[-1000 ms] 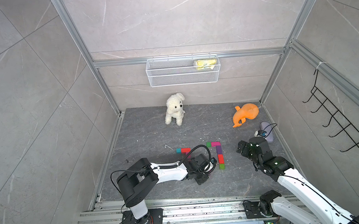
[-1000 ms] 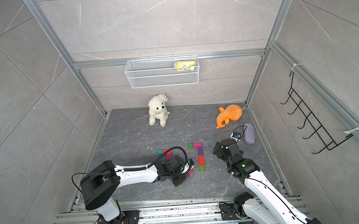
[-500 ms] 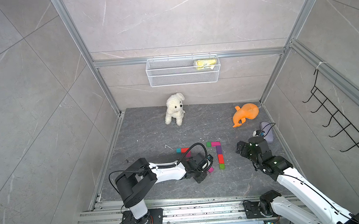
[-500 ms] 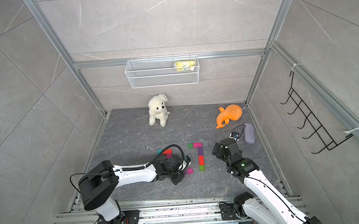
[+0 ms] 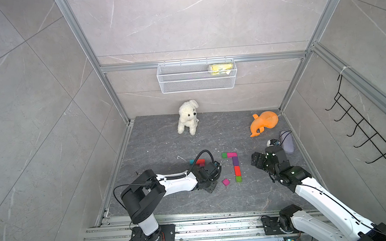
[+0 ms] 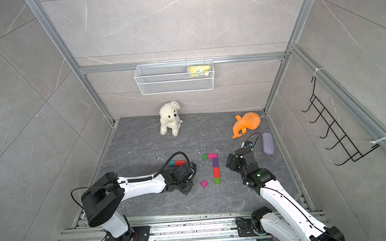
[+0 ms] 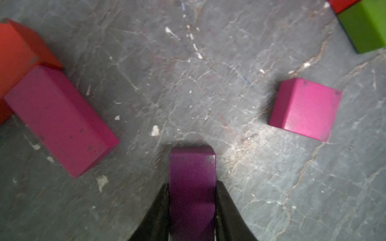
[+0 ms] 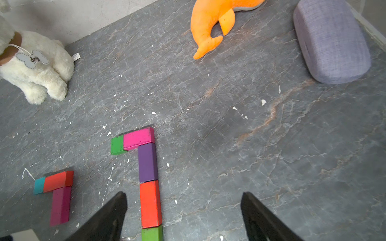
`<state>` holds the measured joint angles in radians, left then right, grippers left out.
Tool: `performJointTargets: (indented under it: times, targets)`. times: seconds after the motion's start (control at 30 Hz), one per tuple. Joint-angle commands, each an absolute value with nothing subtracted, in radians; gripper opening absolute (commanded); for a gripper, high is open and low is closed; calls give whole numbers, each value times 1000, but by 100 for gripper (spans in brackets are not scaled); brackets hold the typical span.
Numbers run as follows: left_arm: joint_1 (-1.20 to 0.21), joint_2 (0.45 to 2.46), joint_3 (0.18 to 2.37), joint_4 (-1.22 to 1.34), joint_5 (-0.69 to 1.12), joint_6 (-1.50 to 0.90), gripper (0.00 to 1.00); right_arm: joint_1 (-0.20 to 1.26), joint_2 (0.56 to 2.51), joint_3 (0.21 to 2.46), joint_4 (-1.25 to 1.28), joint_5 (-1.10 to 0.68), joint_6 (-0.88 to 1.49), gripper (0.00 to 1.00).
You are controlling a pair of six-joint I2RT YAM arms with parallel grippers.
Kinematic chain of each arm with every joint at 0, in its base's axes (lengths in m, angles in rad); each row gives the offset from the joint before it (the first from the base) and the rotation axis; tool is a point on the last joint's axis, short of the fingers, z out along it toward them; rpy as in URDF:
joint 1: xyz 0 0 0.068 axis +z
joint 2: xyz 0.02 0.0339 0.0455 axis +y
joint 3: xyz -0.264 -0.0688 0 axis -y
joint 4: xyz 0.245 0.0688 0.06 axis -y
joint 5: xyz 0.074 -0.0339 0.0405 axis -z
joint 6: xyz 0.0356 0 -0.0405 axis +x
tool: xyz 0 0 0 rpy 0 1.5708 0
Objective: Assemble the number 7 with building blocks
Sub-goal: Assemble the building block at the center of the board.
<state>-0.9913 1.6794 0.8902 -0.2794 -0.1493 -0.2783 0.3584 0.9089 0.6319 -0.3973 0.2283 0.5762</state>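
The number 7 lies flat in both top views: a green square (image 5: 224, 155) and a pink bar (image 5: 232, 154) on top, then a stem of purple (image 5: 236, 161), red (image 5: 237, 170) and green (image 5: 239, 179) building blocks. A loose magenta square (image 5: 226, 182) sits left of the stem's foot. Teal, red and magenta blocks (image 5: 197, 161) form a smaller group further left. My left gripper (image 7: 192, 184) is shut on a dark purple block (image 7: 192, 167), low over the floor left of the magenta square (image 7: 305, 108). My right gripper (image 8: 183, 195) is open and empty, with the red stem block (image 8: 150, 203) between its fingers' line.
A white plush dog (image 5: 187, 116) sits at the back. An orange plush whale (image 5: 263, 122) and a grey-lilac case (image 5: 287, 141) lie at the back right. A wire basket (image 5: 197, 79) hangs on the back wall and a black hook rack (image 5: 360, 128) on the right wall.
My left gripper has drawn back to the left, uncovering the loose magenta square beside the stem's foot. The right gripper has edged slightly left toward the stem.
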Motion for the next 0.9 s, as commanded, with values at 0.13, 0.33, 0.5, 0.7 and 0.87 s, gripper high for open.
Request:
performJointTargets:
  times: [0.13, 0.33, 0.5, 0.7, 0.87]
  targets:
    - [-965, 1660, 872, -450, -233, -440, 25, 355, 913, 640, -373, 201, 555, 88]
    - [-930, 1654, 856, -475, -263, -564, 25, 357, 932, 638, -353, 176, 558, 87]
    - [-901, 1671, 865, -451, -253, -612, 27, 362, 952, 641, -336, 153, 554, 84]
    - [-895, 1700, 889, -423, -237, -610, 28, 376, 972, 650, -336, 150, 548, 81]
    - [-896, 1709, 895, -415, -217, -613, 30, 384, 983, 657, -344, 156, 549, 81]
